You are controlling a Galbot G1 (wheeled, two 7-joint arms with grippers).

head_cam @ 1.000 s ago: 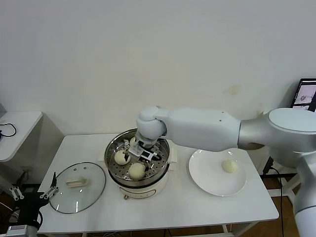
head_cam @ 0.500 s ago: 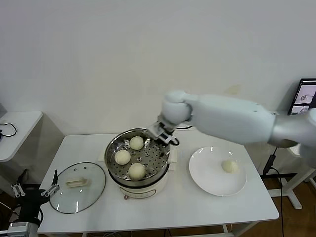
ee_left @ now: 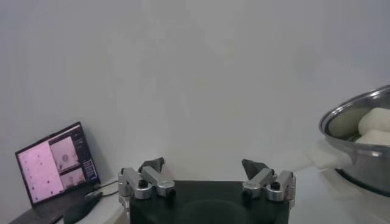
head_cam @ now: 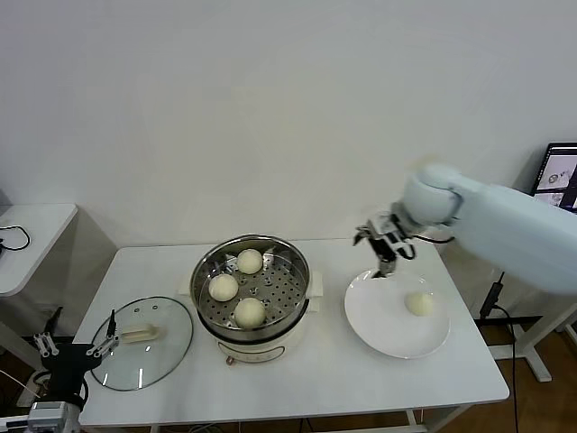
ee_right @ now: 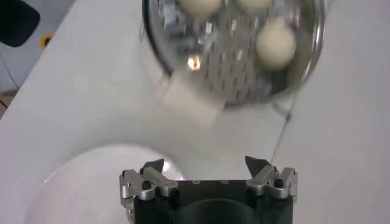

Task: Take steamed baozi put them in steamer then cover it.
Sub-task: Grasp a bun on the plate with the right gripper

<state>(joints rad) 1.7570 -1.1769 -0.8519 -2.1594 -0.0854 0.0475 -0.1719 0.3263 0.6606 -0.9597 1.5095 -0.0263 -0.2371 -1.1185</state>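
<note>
The steamer stands mid-table with three baozi on its perforated tray: one at the back, one at the left, one at the front. It also shows in the right wrist view and the left wrist view. A fourth baozi lies on the white plate. My right gripper is open and empty above the plate's far edge; in its wrist view the jaws stand wide apart. The cover lies flat left of the steamer. My left gripper is open, held well above table height at the table's left front.
A small white side table stands at the far left. A screen glows at the right edge, and a laptop shows in the left wrist view. A wall stands behind the table.
My right gripper left the third baozi in the steamer, lifted out and swung right to above the plate. The left gripper shifted slightly.
</note>
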